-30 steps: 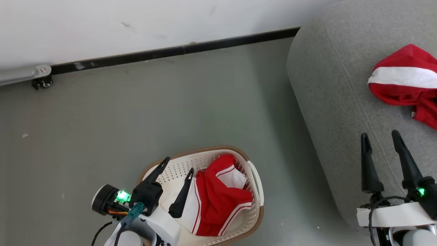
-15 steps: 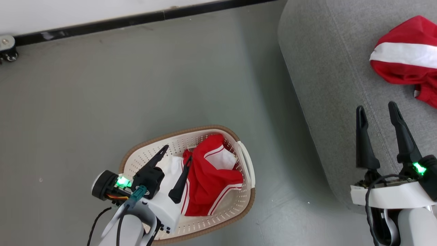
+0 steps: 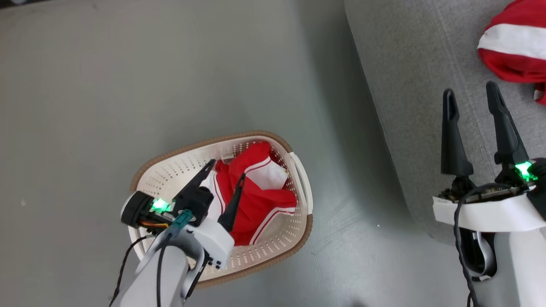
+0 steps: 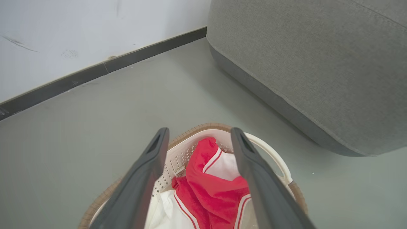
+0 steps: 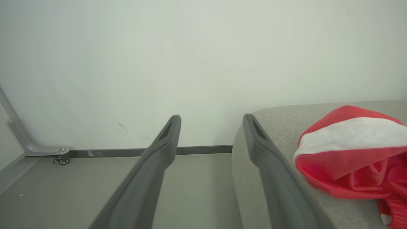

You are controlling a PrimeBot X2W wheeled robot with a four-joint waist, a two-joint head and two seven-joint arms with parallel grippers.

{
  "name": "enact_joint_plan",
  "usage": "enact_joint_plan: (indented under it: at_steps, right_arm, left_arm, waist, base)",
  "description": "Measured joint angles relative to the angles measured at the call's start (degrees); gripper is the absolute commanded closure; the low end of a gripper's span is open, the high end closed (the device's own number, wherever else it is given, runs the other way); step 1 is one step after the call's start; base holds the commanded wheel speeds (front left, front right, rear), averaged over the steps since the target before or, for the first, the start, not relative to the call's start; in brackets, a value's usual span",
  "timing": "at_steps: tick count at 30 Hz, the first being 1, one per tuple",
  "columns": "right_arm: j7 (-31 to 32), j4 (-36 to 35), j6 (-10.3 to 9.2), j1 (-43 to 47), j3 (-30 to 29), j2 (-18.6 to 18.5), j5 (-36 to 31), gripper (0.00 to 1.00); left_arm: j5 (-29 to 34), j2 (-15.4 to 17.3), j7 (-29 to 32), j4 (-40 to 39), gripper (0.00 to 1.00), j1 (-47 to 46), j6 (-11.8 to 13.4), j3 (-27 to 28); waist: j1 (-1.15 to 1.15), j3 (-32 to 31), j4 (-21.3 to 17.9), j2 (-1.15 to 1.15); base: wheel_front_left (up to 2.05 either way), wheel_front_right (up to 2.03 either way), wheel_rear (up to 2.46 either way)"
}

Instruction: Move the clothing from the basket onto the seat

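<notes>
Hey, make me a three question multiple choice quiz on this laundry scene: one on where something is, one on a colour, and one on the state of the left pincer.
1. Where is the loose garment that is not in the basket?
A. on the floor
B. on the seat
C. hung on the wall

2. What colour is the basket's rim band?
A. brown
B. blue
C. black

3. How is the left pincer?
A. shut on cloth
B. open and empty, above the basket
C. shut and empty

Answers:
1 B: the red-and-white cloth rests on the grey cushion.
2 A: a brown band rings the cream perforated wall.
3 B: its fingers stand apart over the basketed garment, gripping nothing.
</notes>
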Motion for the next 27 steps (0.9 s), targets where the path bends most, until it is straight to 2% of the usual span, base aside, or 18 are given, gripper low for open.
enact_joint_plan:
  at_steps: [27]
  right_arm:
    - [-0.59, 0.4, 0.0, -10.28, 1.48, -0.13, 0.42, 0.0]
  left_arm:
    - [0.54, -1.81, 1.41, 10.47, 0.0, -10.53, -0.66, -0.47]
  waist:
    - [0.0, 12.6, -2.95, 0.0]
  base:
    - [0.0, 0.0, 0.0]
